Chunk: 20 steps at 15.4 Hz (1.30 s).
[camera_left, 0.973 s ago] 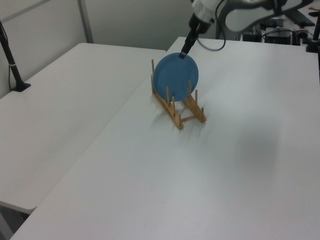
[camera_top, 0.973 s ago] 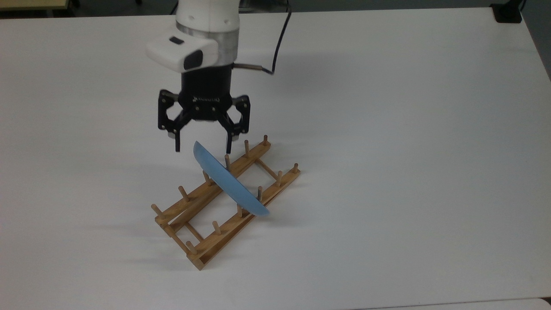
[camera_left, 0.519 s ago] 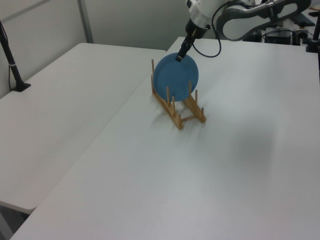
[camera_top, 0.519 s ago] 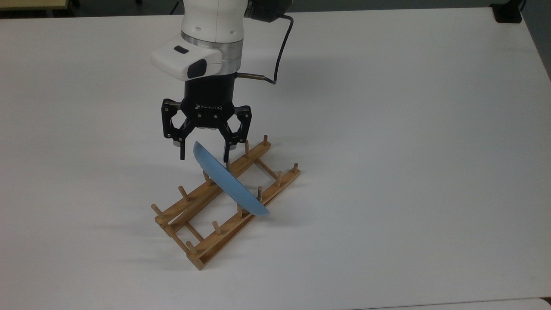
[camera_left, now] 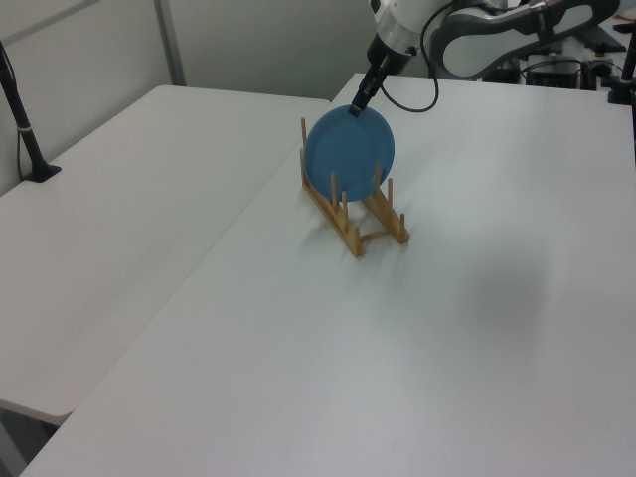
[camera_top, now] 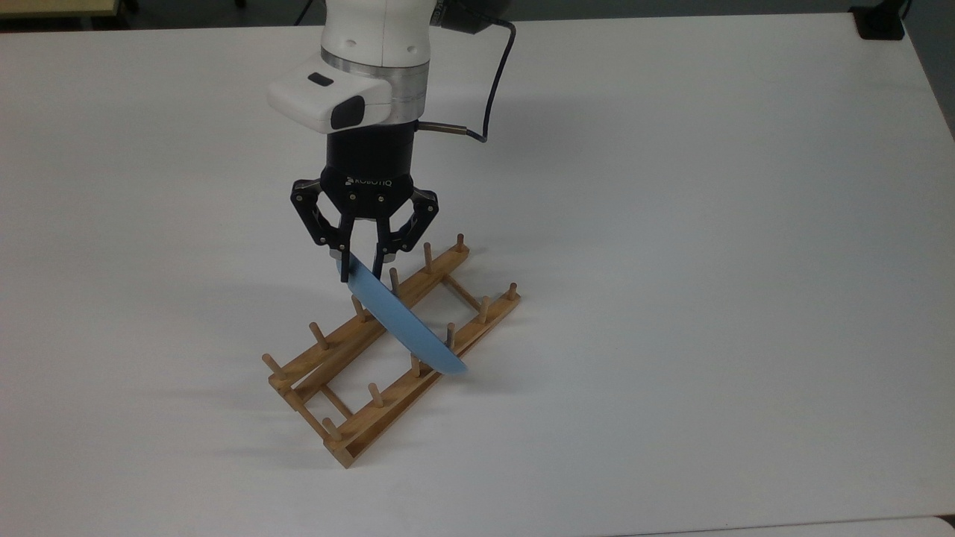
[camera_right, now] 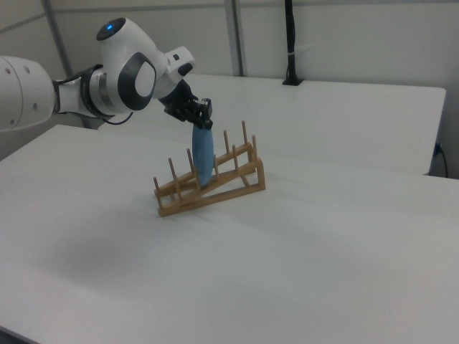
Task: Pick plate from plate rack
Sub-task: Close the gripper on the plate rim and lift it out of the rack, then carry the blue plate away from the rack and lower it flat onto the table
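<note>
The light-blue plate (camera_top: 406, 332) stands on edge in the wooden plate rack (camera_top: 388, 409), leaning between pegs near the rack's middle. My gripper (camera_top: 362, 270) hangs tilted over the plate's upper rim, its black fingers closed in on that rim from both sides. In the left view the plate (camera_left: 348, 151) faces the camera, the gripper (camera_left: 355, 107) pinches its top edge, and the rack (camera_left: 350, 237) lies below. In the right view the plate (camera_right: 204, 161) shows edge-on in the rack (camera_right: 215, 197), with the gripper (camera_right: 202, 123) at its top.
The rack lies diagonally on a wide white table (camera_top: 709, 298). A black cable (camera_top: 494, 82) loops off the wrist. A black stand base (camera_top: 880, 21) sits at the top view's far right corner. A second white table (camera_left: 109, 229) adjoins at the left view's left.
The gripper has come down and shifted slightly to the top view's right. Its fingers have gone from wide open to closed on the plate's upper rim. Plate and rack have not moved.
</note>
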Available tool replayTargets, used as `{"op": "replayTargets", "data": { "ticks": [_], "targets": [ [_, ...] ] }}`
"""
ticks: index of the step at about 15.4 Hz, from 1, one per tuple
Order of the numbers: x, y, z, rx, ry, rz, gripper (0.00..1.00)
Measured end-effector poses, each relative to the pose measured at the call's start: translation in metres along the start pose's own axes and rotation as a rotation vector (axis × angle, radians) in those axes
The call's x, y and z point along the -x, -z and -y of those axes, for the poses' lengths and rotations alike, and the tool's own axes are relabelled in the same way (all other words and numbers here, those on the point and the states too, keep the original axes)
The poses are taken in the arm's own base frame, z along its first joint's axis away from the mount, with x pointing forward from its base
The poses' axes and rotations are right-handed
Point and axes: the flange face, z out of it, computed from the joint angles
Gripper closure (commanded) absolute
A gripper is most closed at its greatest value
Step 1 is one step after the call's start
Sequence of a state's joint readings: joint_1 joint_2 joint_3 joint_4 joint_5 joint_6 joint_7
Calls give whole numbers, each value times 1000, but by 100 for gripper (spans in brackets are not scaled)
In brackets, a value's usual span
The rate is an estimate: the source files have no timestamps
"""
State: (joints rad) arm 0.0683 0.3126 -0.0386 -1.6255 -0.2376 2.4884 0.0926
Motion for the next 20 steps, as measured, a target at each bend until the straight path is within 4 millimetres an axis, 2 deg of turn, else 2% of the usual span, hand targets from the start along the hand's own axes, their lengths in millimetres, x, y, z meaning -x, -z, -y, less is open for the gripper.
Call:
{"op": "replayTargets", "data": {
  "ticks": [9,12,17,20],
  "targets": [
    [-5,12,1,-1,1,-20,99],
    [-12,37,-7,5,-10,-48,99],
    [-2,81,-37,14,-67,78,99],
    [17,91,-71,-54,-89,204,99]
  ]
}}
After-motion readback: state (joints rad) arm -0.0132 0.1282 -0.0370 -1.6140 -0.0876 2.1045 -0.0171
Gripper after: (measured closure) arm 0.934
